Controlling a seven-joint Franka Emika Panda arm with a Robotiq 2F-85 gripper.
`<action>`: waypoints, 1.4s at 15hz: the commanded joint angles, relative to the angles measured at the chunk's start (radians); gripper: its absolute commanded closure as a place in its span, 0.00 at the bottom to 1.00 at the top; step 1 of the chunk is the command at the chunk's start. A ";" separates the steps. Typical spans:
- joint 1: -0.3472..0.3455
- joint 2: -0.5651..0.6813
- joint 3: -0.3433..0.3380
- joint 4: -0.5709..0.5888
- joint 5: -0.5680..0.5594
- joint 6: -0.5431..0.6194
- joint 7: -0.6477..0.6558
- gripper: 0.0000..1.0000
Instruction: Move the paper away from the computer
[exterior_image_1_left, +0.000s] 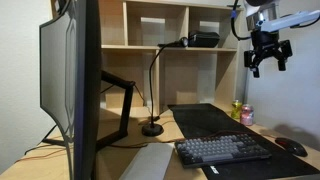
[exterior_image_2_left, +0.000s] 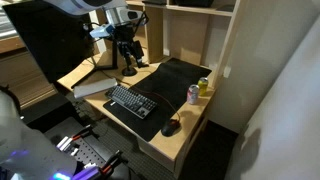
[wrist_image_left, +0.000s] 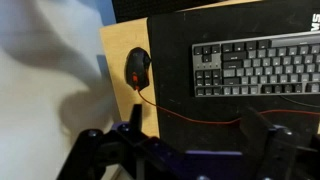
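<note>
A pale grey sheet, apparently the paper, lies on the wooden desk between the monitor and the keyboard. In the wrist view the paper is out of frame. My gripper hangs high above the desk with its fingers spread, open and empty. It also shows in an exterior view above the back of the black mat. In the wrist view the gripper looks down on the keyboard and the black mouse.
A black desk mat carries the keyboard. Two drink cans stand at the mat's edge. A desk lamp stands beside the monitor arm. Shelves rise behind the desk.
</note>
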 joint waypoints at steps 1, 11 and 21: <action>0.018 0.001 -0.016 0.002 -0.006 -0.004 0.005 0.00; 0.127 0.544 0.005 0.121 0.388 0.343 -0.069 0.00; 0.115 0.617 0.051 0.136 0.732 0.294 -0.297 0.00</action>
